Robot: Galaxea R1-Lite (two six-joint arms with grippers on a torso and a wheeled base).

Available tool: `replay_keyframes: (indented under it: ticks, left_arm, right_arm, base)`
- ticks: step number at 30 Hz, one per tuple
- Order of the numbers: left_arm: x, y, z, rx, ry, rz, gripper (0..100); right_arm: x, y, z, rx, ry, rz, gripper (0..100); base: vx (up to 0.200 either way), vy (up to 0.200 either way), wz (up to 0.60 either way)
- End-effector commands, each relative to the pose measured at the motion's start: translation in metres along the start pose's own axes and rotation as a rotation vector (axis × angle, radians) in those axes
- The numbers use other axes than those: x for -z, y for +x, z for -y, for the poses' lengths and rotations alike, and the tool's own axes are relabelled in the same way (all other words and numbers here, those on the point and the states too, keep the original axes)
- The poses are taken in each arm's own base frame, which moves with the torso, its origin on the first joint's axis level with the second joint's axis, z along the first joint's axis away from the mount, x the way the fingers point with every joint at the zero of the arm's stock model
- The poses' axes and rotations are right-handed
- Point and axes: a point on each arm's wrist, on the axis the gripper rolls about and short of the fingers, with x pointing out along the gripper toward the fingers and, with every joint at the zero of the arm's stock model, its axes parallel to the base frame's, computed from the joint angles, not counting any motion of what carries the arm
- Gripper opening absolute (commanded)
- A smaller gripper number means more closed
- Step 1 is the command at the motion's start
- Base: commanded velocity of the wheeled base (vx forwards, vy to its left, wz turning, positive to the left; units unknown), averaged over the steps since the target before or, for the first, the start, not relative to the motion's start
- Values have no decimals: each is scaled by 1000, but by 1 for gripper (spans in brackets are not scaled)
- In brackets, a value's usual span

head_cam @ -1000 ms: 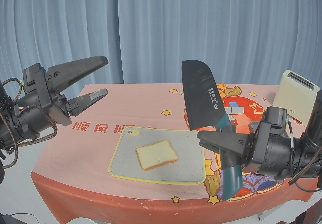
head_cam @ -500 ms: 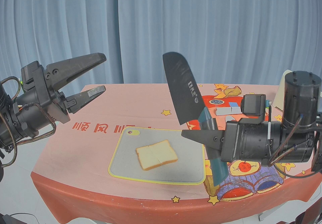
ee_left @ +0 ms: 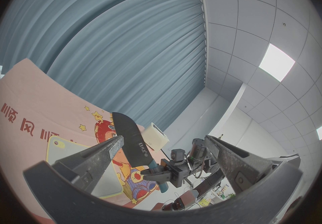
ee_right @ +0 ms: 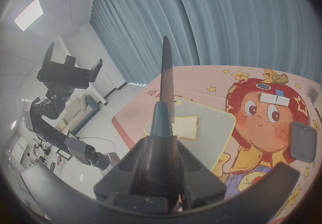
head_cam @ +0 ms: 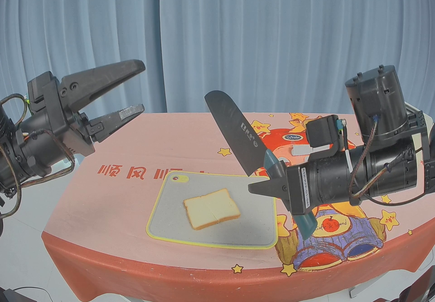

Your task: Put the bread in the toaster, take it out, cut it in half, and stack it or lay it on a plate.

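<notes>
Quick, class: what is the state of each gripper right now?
Left gripper: open, holding nothing.
Right gripper: closed on the knife.

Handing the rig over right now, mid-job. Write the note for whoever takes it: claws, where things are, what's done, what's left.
Left claw: open, empty, held high over the table's left side.
Right claw: shut on the knife by its teal handle, with the blade tilted up over the far right corner of the cutting board.
Bread: one slice lying flat on the board, with a cut line already across it.
Toaster: at the table's far right.
Done: bread on the board, knife in hand. I cannot tell whether it has been toasted.
Left: cut the slice in half, then stack or lay the halves on a plate.
</notes>
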Motion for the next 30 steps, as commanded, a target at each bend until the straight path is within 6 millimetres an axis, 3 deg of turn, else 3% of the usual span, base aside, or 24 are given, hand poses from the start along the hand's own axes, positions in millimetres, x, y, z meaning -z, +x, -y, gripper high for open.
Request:
replay_keyframes:
  ticks: [1, 5, 11, 23, 30]
  left_arm:
    - [-5, 3, 5, 32, 13, -3, 100]
    - [-1, 12, -6, 19, -8, -35, 100]
    - [0, 20, 3, 69, -11, -67, 100]
    - [6, 24, 2, 83, -19, -104, 100]
    - [9, 23, -1, 75, -27, -111, 100]
  right_arm:
    - [-3, 7, 4, 13, 9, -2, 0]
    - [-3, 14, 9, 26, 21, -16, 0]
    - [5, 28, 10, 40, 22, -70, 0]
    - [40, 76, 0, 48, -15, -263, 0]
    - [45, 76, 0, 66, -26, -315, 0]
  base:
    - [0, 0, 0]
    - [0, 0, 0]
    - [0, 0, 0]
    - [0, 0, 0]
    - [0, 0, 0]
